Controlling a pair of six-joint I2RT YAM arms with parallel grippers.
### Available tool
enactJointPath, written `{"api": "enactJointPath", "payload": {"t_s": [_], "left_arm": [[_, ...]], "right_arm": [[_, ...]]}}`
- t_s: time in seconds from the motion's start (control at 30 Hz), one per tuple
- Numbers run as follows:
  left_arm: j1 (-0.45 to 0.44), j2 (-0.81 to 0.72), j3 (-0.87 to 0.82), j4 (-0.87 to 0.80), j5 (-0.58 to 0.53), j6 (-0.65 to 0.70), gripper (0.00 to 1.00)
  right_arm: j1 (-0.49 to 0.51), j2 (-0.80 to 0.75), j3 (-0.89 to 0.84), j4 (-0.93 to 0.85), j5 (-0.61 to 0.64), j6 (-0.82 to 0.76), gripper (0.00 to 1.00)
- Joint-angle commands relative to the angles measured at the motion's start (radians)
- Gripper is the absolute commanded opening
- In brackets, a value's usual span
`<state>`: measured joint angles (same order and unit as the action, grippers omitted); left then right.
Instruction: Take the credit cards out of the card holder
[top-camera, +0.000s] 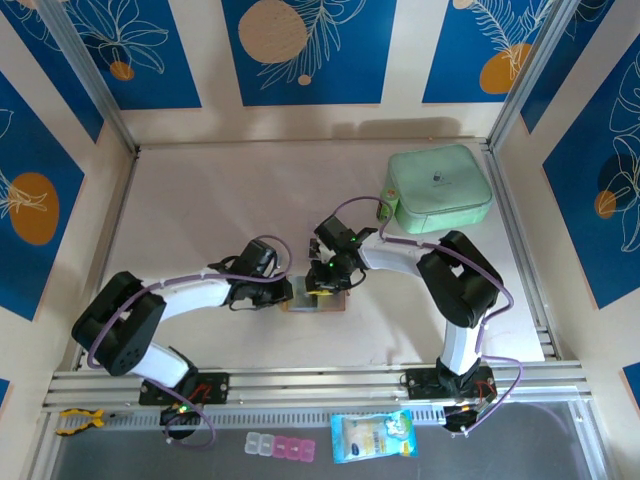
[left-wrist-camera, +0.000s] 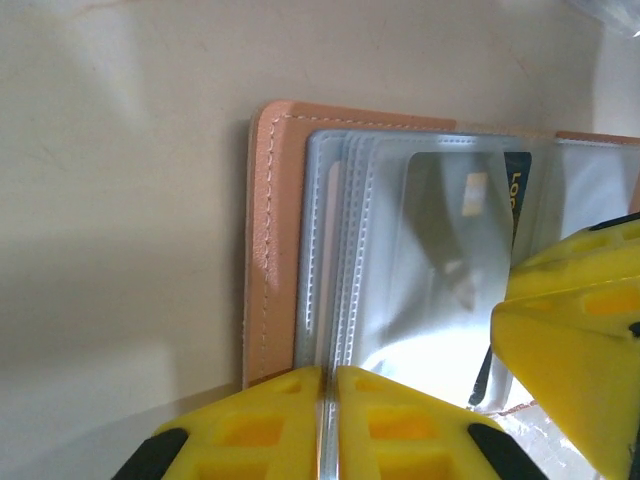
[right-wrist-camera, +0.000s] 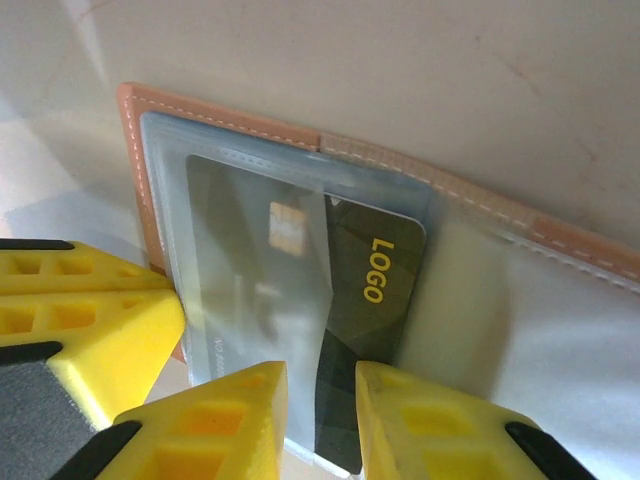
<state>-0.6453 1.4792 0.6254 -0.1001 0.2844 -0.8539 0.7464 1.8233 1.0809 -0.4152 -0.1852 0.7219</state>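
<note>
The tan card holder (top-camera: 318, 303) lies open on the table, its clear sleeves facing up. In the left wrist view my left gripper (left-wrist-camera: 328, 420) is shut on the near edge of the sleeve pages of the card holder (left-wrist-camera: 275, 230). My right gripper (right-wrist-camera: 322, 420) is open just over the sleeve, and between its fingers (right-wrist-camera: 215, 425) lies a dark credit card (right-wrist-camera: 375, 300) with yellow "LOGO" print. The card sits partly under the frosted sleeve. The tan edge of the card holder (right-wrist-camera: 240, 118) runs behind it. In the top view the left gripper (top-camera: 290, 293) and right gripper (top-camera: 326, 285) meet over the holder.
A mint-green zip case (top-camera: 440, 188) stands at the back right. On the front shelf below the arm bases lie pink-and-clear pill boxes (top-camera: 280, 446) and a blue packet (top-camera: 372, 436). A yellow tool (top-camera: 78, 418) is at the front left. My left gripper's finger (right-wrist-camera: 80, 320) crowds the right wrist view.
</note>
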Motion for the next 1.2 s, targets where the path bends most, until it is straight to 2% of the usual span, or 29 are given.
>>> {"api": "enactJointPath", "payload": {"t_s": [0.0, 0.47, 0.8, 1.17], "left_arm": [[0.011, -0.007, -0.028, -0.033, 0.001, 0.023, 0.13], [0.013, -0.056, 0.046, -0.094, 0.012, 0.036, 0.13], [0.003, 0.004, 0.116, -0.065, 0.085, 0.041, 0.11], [-0.010, 0.107, 0.121, -0.049, 0.086, 0.059, 0.06]], "right_arm": [[0.003, -0.027, 0.006, -0.060, 0.034, -0.021, 0.26], [-0.002, -0.084, 0.005, -0.086, 0.033, -0.026, 0.26], [-0.017, -0.129, -0.039, -0.037, 0.010, 0.005, 0.26], [-0.024, -0.094, -0.055, -0.019, -0.018, 0.008, 0.26]]}}
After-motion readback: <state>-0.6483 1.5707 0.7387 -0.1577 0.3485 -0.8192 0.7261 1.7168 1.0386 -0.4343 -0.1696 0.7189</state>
